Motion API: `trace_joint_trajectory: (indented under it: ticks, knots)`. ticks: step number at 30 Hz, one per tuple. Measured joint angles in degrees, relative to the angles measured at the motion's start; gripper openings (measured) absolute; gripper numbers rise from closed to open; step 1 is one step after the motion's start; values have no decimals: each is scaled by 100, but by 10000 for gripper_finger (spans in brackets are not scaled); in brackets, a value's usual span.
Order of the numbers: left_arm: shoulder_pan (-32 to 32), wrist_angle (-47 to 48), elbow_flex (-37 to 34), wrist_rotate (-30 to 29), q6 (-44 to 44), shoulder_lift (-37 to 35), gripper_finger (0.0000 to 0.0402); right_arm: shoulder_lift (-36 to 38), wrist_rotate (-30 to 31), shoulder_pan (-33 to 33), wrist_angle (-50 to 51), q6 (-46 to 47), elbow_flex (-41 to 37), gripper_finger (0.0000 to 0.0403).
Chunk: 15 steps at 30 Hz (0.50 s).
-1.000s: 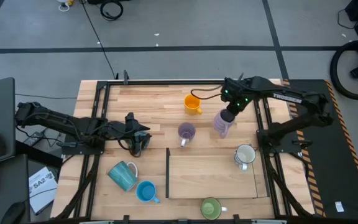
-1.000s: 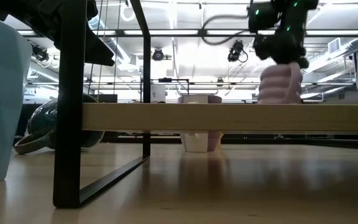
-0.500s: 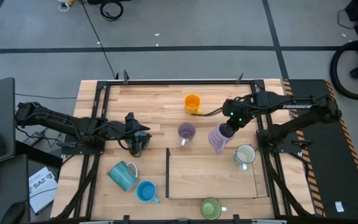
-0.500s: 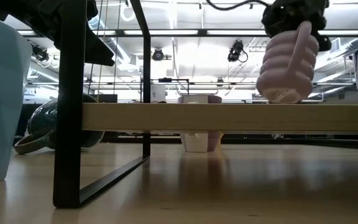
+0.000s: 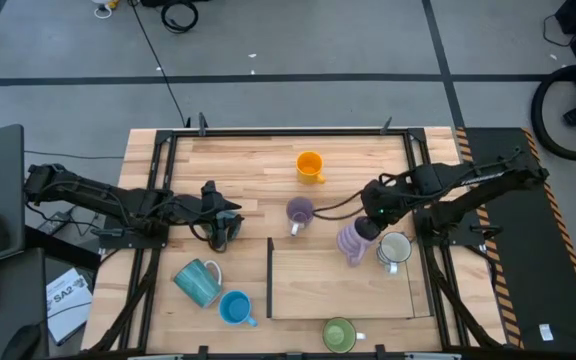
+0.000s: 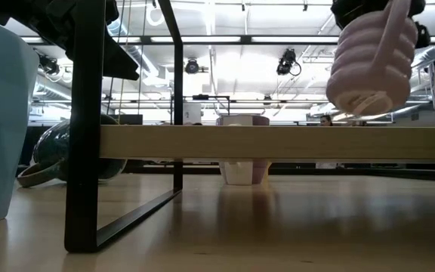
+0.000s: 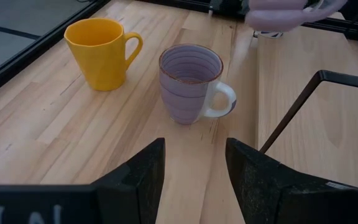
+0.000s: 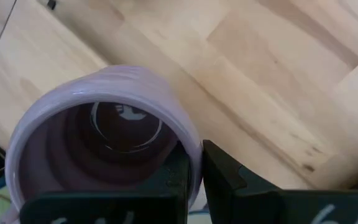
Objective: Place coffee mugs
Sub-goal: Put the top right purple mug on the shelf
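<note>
My right gripper (image 5: pixel 366 222) is shut on a ribbed pale purple mug (image 5: pixel 351 241), carried above the far right corner of the wooden platform (image 5: pixel 308 290); the low view shows that mug (image 6: pixel 370 64) in the air. On the table stand a second purple mug (image 7: pixel 190 82), an orange mug (image 7: pixel 102 52), a white mug (image 5: pixel 393 250), a bright blue mug (image 5: pixel 235 308) and a green mug (image 5: pixel 339 334). A teal mug (image 5: pixel 198 282) lies on its side. My left gripper (image 7: pixel 194 165) is open and holds nothing, at the table's left, beside a dark teal mug (image 6: pixel 51 155). My right gripper holds the pale purple mug by its rim (image 8: pixel 191 152), one finger (image 8: pixel 176 180) inside the mug and one (image 8: pixel 225 183) outside. The fingers come from above, slanting down. The mug is lifted clear, hangs tilted below the fingers, handle (image 6: pixel 390 34) toward the near side.
A low wooden platform on a black metal frame (image 5: pixel 270 280) fills the near middle of the table; its board (image 6: pixel 278 141) crosses the low view. Black rails (image 5: pixel 423 210) run along the table's left and right sides. Bare wood lies at the far left.
My right gripper has carried the pale purple mug toward the table's near edge, from beside the orange mug to next to the white mug, over the platform's far right corner. The mug has stayed off the table and tipped further. My left arm has kept still.
</note>
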<state>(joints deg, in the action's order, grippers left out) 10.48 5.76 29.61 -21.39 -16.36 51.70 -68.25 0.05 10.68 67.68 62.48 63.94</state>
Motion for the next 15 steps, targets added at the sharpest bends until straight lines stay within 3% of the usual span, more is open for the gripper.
trace_joint_trajectory:
  ticks: [15]
  knots:
    - [-1,0,0,1,-2,0,176,-4,161,829,-402,661,0,33]
